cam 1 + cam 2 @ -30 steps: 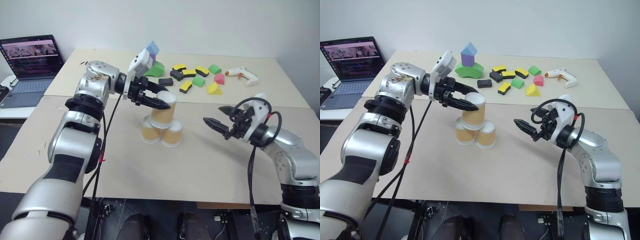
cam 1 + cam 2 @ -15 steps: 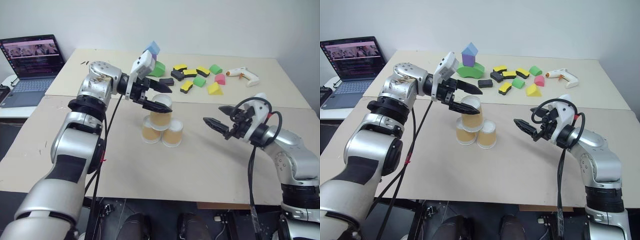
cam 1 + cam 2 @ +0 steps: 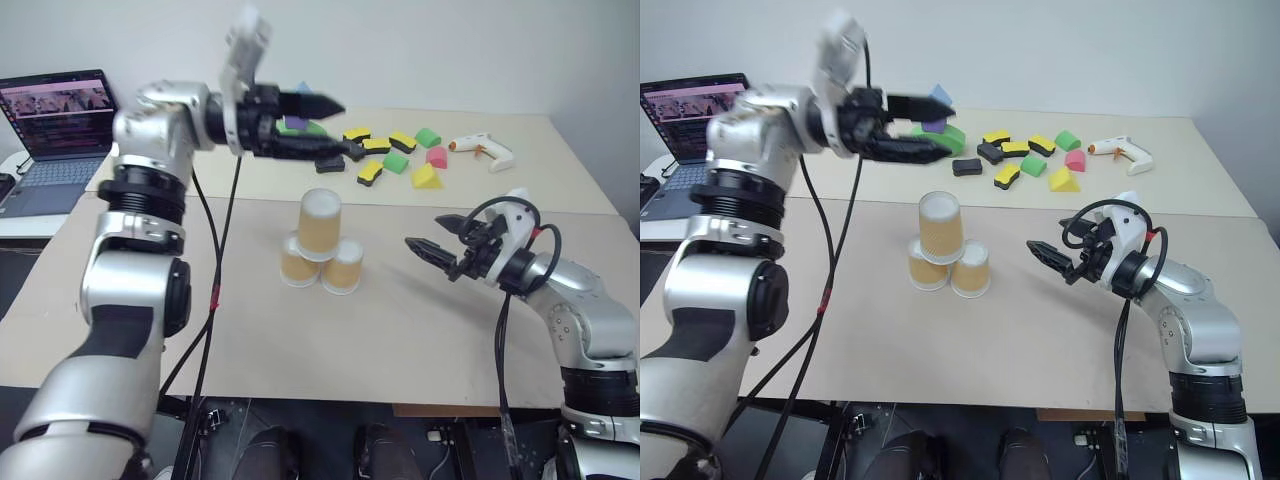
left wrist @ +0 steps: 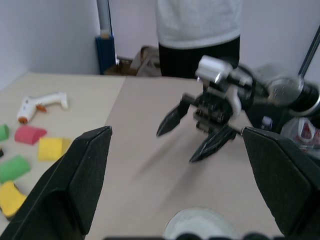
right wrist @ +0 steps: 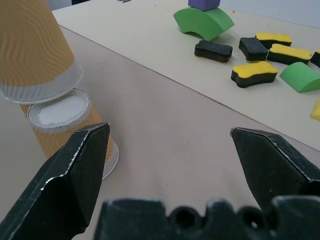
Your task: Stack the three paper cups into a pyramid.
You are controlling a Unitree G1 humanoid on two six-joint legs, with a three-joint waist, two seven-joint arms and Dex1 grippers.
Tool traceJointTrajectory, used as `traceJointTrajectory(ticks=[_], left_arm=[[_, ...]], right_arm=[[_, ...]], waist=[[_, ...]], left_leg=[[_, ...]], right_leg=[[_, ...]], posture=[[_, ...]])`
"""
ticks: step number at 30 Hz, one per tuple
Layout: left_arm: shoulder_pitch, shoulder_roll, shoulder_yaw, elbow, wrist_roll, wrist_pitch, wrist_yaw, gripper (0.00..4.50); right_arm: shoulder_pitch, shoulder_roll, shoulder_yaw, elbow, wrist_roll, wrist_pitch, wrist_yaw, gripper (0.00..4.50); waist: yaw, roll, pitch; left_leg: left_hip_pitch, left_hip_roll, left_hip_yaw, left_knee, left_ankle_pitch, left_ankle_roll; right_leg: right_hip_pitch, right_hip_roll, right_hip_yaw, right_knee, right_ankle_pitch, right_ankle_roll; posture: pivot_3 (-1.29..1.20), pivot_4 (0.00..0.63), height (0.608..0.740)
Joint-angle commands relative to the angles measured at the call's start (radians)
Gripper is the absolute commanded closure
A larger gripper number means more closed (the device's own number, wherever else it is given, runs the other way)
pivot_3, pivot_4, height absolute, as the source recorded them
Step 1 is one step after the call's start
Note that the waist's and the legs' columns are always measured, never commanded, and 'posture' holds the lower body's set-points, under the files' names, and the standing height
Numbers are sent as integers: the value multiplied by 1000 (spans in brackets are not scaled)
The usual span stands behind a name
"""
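below left gripper (open): pyramid

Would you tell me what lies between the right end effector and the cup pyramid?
Bare tabletop, seen in both eye views, separates the right end effector from the pyramid.

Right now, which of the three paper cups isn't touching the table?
The top cup: it rests upside down on the two bottom cups, the left one and the right one, which stand side by side on the table.
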Motion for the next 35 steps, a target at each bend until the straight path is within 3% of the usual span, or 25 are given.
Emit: traceJointTrajectory(ticks=[1,7,14,16,19,23,35], left_arm=[[60,12,138,-191,-98,156,234,70],[311,-26,380,-327,30,138,949,70],[628,-28,497,-543,110,165,1317,70],[743,-7,483,-603,161,116,1348,70],[888,-65,525,-686,156,38,1398,70],[976,-143,507,-710,175,-69,1461,70],[1108,-241,446,-673,234,-278,1565,70]], right_arm=[[-4,-17,-25,-19,9,-18,4,0],[-11,-16,-36,10,-24,-9,-60,0],[-29,-47,-85,135,-99,-30,-165,0],[-45,-50,-96,203,-152,-40,-243,0],[-55,-8,-92,295,-245,-125,-392,0],[-68,74,-115,360,-270,-235,-485,0],[2,162,-116,361,-290,-325,-553,0]], waist=[[1,0,0],[4,0,0],[11,-3,1],[18,-3,1],[19,-3,1],[20,-4,1],[10,-3,1]], left_leg=[[0,0,0,0,0,0],[7,1,-1,5,0,0],[5,1,1,5,0,0],[5,1,1,6,0,0],[6,0,2,5,0,0],[7,1,2,6,0,-1],[10,1,5,5,1,-2]], right_leg=[[1,0,0,0,0,0],[5,-2,4,1,1,-1],[2,-1,6,9,2,-2],[2,-2,5,8,2,-2],[3,-4,6,8,2,-2],[3,-4,5,6,1,-2],[3,-3,8,8,1,-2]], posture=[[0,150,705],[0,150,705],[0,150,705],[0,150,705],[0,150,705],[0,150,705],[0,150,705]])
